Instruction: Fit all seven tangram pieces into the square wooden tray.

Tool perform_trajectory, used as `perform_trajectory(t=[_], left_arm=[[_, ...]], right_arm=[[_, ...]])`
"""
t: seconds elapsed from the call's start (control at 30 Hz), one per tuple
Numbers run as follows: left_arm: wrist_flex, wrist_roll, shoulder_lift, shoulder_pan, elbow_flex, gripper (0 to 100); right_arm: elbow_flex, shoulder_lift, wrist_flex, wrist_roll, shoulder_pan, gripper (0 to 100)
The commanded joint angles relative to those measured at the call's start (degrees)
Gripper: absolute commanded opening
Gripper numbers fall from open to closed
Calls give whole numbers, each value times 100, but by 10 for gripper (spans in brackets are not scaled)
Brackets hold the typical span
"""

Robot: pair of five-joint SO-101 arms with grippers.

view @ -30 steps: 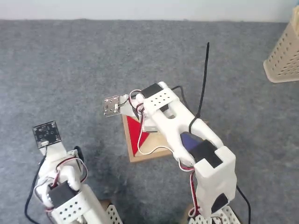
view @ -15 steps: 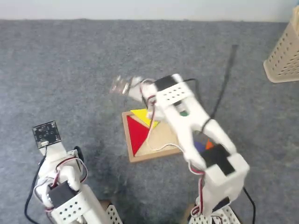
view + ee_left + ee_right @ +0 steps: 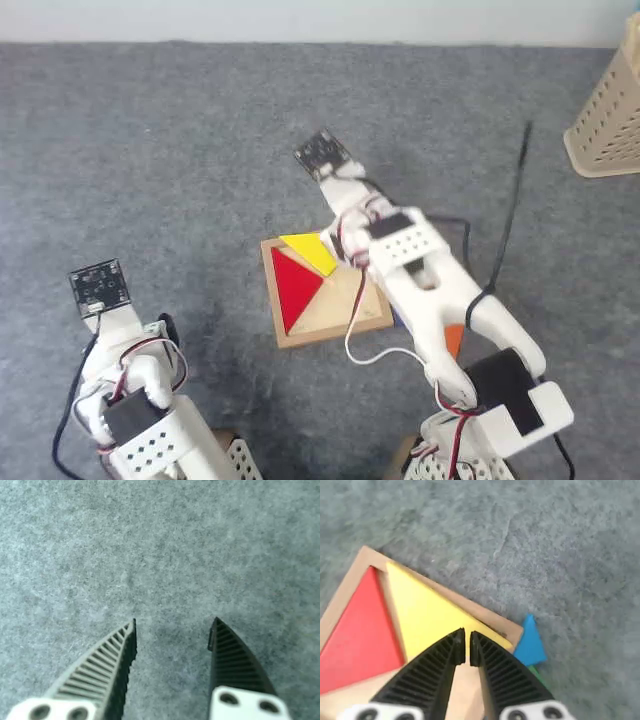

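The square wooden tray (image 3: 330, 334) is lying directly beneath the right pincer (image 3: 467, 635), whose jaws are sitting nearly closed and holding nothing. The red triangle (image 3: 293, 285) is resting in the tray, off to 1 side of the tips. The yellow triangle (image 3: 312, 252) is lying just under them, not yet seated beside the red one, and the arm is swinging clear of the tray it was covering 1 second ago. That is making 1 of 7 placed. A blue piece (image 3: 530, 644) is waiting just outside the rim. The left pincer (image 3: 174, 622) is hanging wide open over carpet (image 3: 160, 540).
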Motion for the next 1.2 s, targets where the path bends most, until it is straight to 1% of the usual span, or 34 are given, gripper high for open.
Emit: perform_trajectory(t=[0.0,0.1,0.37,0.67,0.8,0.9,1.03,1.17], left_arm=[[18,53,-62,18,-110,225],[18,53,-62,18,-110,225],[18,53,-62,18,-110,225],[18,53,-62,18,-110,225],[18,53,-62,18,-110,225],[18,53,-62,18,-110,225],[18,53,-62,18,-110,225],[18,53,-62,18,-110,225]], right_arm=[[457,-215,-1367,-229,4,8],[501,66,-1578,-229,-31,8],[448,585,-1534,-185,-453,7],[484,409,-1499,-185,-356,7],[510,-295,-875,-220,-251,7],[510,-1007,-84,-220,-189,7],[510,-1947,954,-220,312,7],[519,-2273,1481,-237,963,9]])
